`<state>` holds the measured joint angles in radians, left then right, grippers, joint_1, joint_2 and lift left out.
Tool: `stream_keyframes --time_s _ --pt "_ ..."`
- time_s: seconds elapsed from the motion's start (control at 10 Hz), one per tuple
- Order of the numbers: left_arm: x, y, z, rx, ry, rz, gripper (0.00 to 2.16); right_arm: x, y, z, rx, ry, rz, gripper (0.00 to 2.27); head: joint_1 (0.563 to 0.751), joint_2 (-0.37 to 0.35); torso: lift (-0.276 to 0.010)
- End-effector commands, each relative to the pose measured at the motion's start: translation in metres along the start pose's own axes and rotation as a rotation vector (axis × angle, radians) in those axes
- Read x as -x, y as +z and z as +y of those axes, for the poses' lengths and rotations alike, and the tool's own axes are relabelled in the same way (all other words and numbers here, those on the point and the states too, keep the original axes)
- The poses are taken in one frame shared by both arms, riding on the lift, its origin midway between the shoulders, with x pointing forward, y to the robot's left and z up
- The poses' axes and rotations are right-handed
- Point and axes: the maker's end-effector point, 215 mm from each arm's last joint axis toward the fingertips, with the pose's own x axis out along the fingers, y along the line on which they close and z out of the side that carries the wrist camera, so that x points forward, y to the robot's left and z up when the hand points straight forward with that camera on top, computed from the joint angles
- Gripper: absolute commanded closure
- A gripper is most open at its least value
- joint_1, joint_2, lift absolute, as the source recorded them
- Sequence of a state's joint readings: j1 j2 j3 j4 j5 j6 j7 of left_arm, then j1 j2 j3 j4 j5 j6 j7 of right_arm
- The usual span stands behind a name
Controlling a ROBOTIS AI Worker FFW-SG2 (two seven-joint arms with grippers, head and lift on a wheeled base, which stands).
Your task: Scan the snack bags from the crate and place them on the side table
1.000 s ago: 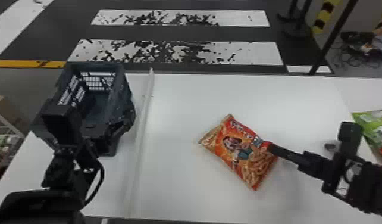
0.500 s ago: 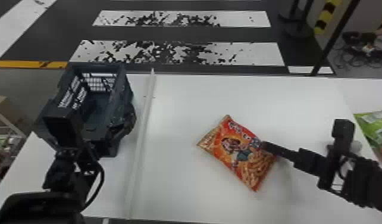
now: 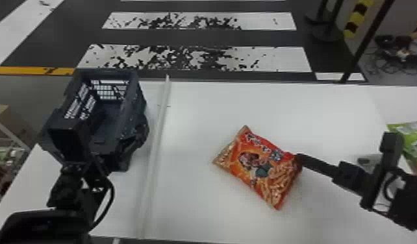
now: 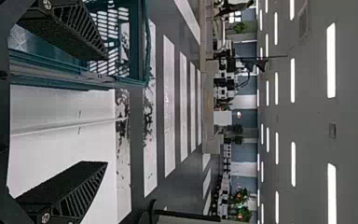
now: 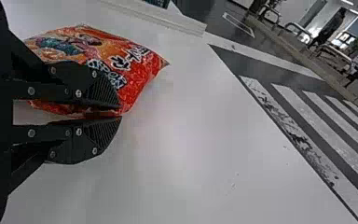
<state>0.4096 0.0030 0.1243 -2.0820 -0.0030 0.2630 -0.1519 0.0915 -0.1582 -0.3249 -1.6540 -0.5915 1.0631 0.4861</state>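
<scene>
My left gripper [image 3: 130, 142] is at the near right side of the dark crate [image 3: 133, 94], whose visible inside holds no bag. In the left wrist view the left gripper [image 4: 106, 111] stands open, one finger over the crate [image 4: 74, 74]. An orange-red snack bag [image 3: 256, 168] lies slanted, printed side up, on the white table. From the right, my right gripper [image 3: 300, 157] meets its upper right edge. The right wrist view has the right gripper [image 5: 119, 113] shut on the rim of the snack bag [image 5: 121, 60].
A long pale strip [image 3: 157, 129] separates the crate from the bag on the table [image 3: 198, 211]. Green packaging [image 3: 415, 139] lies at the far right, beyond a small grey object [image 3: 368, 160] partly behind the right arm.
The right gripper shifted slightly left over the bag, then back right to its edge. The bag has turned slightly, its left corner coming nearer. The left arm looks still.
</scene>
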Motion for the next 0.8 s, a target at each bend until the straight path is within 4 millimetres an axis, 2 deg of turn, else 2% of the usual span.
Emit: stream_keyframes --time_s 0.0,0.2,0.4,0.6,0.7 --pt "0.001 0.000 0.000 0.006 0.002 -0.001 0.08 0.016 0.018 0.007 -0.028 0.033 -0.045 2.25 0.695 0.042 -0.094" --pt "0.002 0.000 0.001 0.010 0.004 0.000 0.08 0.045 0.060 0.013 0.014 0.019 -0.144 2.25 0.695 0.024 -0.094" --pt "0.002 0.000 0.001 0.010 0.004 0.000 0.08 0.079 0.103 0.020 0.227 -0.113 -0.284 2.25 0.695 -0.018 -0.094" --pt "0.001 -0.002 0.001 0.010 0.003 0.006 0.08 0.106 0.132 0.050 0.516 -0.237 -0.423 2.25 0.695 -0.051 -0.094" --pt "0.000 -0.001 0.001 0.008 0.004 0.005 0.08 0.109 0.135 0.075 0.704 -0.299 -0.468 2.25 0.695 -0.060 -0.094"
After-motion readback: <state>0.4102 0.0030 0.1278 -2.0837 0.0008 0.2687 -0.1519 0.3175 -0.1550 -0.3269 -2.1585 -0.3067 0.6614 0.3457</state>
